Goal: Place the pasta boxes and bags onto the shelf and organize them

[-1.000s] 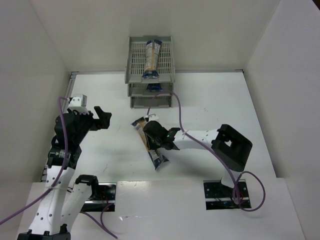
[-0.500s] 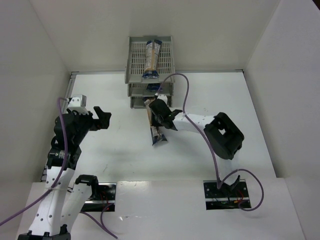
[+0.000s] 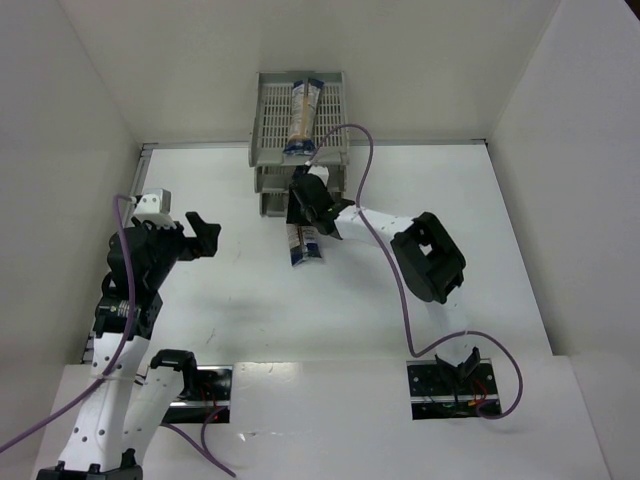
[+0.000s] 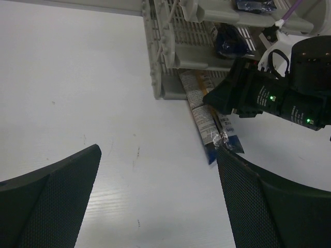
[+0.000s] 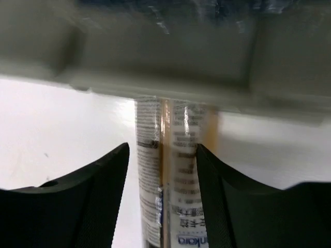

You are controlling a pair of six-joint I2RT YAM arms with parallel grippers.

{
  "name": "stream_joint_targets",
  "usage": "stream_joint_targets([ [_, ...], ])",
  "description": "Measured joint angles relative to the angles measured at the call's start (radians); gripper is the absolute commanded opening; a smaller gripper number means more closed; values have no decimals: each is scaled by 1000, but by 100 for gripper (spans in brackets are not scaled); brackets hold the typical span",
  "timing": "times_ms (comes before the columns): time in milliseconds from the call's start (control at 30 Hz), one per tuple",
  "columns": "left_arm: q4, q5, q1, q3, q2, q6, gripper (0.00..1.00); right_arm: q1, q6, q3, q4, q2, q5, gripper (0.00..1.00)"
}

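Observation:
The grey three-tier shelf (image 3: pixel 262 125) stands at the table's far edge. One pasta pack (image 3: pixel 303 112) lies lengthwise on its top tier, and the blue end of another (image 4: pixel 227 44) shows in the middle tier. A third pack (image 3: pixel 303 245) (image 4: pixel 206 119) has its far end over the shelf's lowest front rail (image 5: pixel 165 85) and its blue near end on the table. My right gripper (image 3: pixel 306 208) (image 5: pixel 163 152) straddles this pack (image 5: pixel 173 170) right at the shelf front, open, with a gap at its left finger. My left gripper (image 3: pixel 205 232) (image 4: pixel 158 155) hovers open and empty at the left.
White walls close in the table on the left, right and far side. The right arm's purple cable (image 3: pixel 355 150) loops up beside the shelf's right front corner. The right arm's elbow (image 3: pixel 430 258) sits right of centre.
The right arm carried the third pack from mid-table up to the shelf and turned it lengthwise, partly into the lowest tier. Its jaws have widened off the pack. The left arm stayed still.

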Motion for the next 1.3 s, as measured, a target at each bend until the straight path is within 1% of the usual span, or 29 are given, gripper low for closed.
stream_joint_targets([
  [33,0,0,1,0,0,0,100,1,-8,7,6,1,-5,64],
  [67,0,0,5,0,0,0,100,2,-7,7,8,-3,-9,69],
  [133,0,-3,10,0,0,0,100,1,-3,-18,26,-16,-18,69],
  [167,0,-3,11,0,0,0,100,0,1,-57,43,-36,-23,64],
  [200,0,-3,11,0,0,0,100,0,4,-106,45,-68,-27,54],
  [267,0,-3,11,0,0,0,100,3,9,-212,52,-151,-38,32],
  [300,0,-2,12,0,0,0,100,5,13,-261,53,-199,-42,18],
  [400,2,-1,12,-2,0,0,100,37,13,-374,59,-326,-48,0],
  [500,2,5,12,-2,1,0,100,106,17,-447,82,-397,-62,0],
  [600,2,6,12,-3,1,0,100,165,21,-507,95,-405,-95,0],
  [700,3,8,12,-3,0,0,100,175,28,-536,93,-363,-111,0],
  [833,5,9,12,-3,-1,0,100,169,37,-531,102,-273,-88,0],
  [967,6,9,12,-3,-6,0,100,168,14,-439,126,-193,-29,0],
  [1067,7,8,12,-3,-10,0,100,162,-14,-328,120,-109,12,0],
  [1167,8,8,12,-4,-11,0,100,146,-4,-185,80,-14,31,0],
  [1300,11,6,17,-14,-13,0,100,88,30,3,-8,93,38,0],
])
